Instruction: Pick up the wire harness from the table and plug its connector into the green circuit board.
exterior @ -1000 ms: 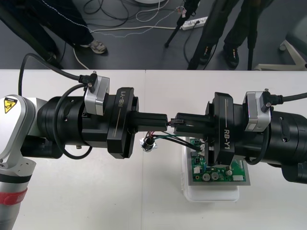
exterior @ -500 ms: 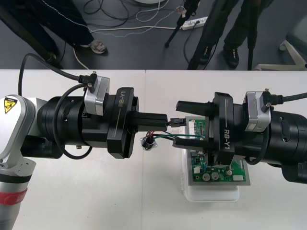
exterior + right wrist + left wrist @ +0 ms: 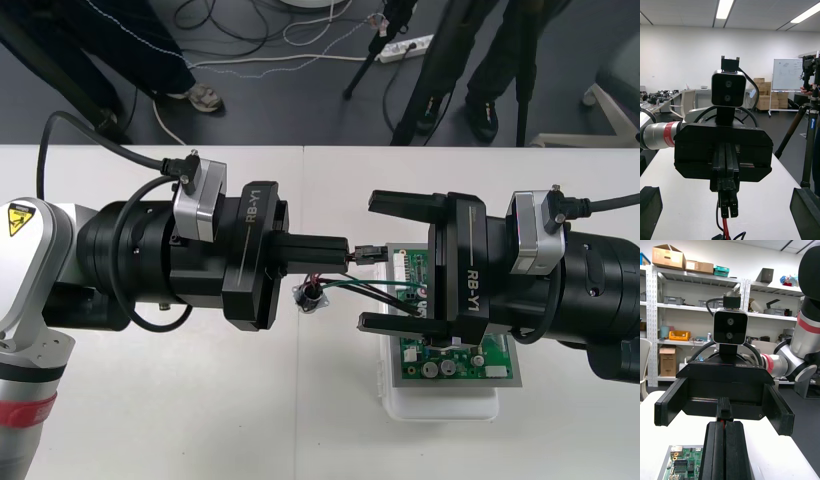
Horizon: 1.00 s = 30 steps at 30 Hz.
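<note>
My left gripper [image 3: 346, 251] is shut on the harness's small black plug [image 3: 368, 253], held level above the table. In the left wrist view the plug [image 3: 724, 410] sticks out past my closed fingertips [image 3: 725, 450]. Red, black and green wires [image 3: 352, 289] trail down to the round metal socket [image 3: 308, 297]; whether it touches the table I cannot tell. My right gripper [image 3: 367, 261] faces the left one, open, its fingers [image 3: 649, 210] wide on either side of the plug [image 3: 729, 208] without touching it. The green circuit board [image 3: 452, 362] lies under the right gripper on its white base [image 3: 440, 405].
The table's far edge [image 3: 300, 148] runs just behind both arms. Bare tabletop [image 3: 200, 400] lies in front of the left arm and left of the board. The right arm's body covers much of the board.
My right gripper has opened and let go of the plug, its fingers spreading wide. The left gripper stays shut on the plug and has not moved.
</note>
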Motion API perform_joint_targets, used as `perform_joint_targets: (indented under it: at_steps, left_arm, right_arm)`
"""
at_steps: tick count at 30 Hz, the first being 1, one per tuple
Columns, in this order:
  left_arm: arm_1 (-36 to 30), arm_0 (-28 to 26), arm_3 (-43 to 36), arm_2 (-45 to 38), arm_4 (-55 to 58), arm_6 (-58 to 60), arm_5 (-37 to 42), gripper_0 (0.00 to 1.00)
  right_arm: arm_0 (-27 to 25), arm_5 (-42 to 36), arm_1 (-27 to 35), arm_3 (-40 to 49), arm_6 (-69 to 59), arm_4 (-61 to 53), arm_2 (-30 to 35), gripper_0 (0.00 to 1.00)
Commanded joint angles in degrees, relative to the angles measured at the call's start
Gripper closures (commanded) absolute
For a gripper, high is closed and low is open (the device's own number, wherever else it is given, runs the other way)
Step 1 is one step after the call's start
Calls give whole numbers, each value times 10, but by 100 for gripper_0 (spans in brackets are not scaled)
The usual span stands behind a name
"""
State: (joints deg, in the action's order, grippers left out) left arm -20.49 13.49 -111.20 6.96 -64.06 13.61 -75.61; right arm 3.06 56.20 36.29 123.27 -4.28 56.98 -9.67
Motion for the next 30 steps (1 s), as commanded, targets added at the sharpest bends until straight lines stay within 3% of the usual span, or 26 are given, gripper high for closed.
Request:
perform_joint_targets:
  at_steps: [1, 12, 23, 30]
  left_arm:
    - [-7, -7, -3, -20, 14, -38, -8, 100]
    - [-17, -11, 70, -20, 41, -71, -50, 100]
    - [-30, -10, 145, -20, 46, -136, -94, 100]
    - [-40, -8, 178, -18, 46, -162, -114, 100]
  right_arm:
    - [12, -4, -8, 21, 16, -6, -1, 0]
    - [-1, 10, 14, 21, 16, -6, 33, 0]
    - [-10, 128, 33, -41, 18, -31, 107, 0]
    - [-43, 176, 66, -47, 10, 11, 170, 0]
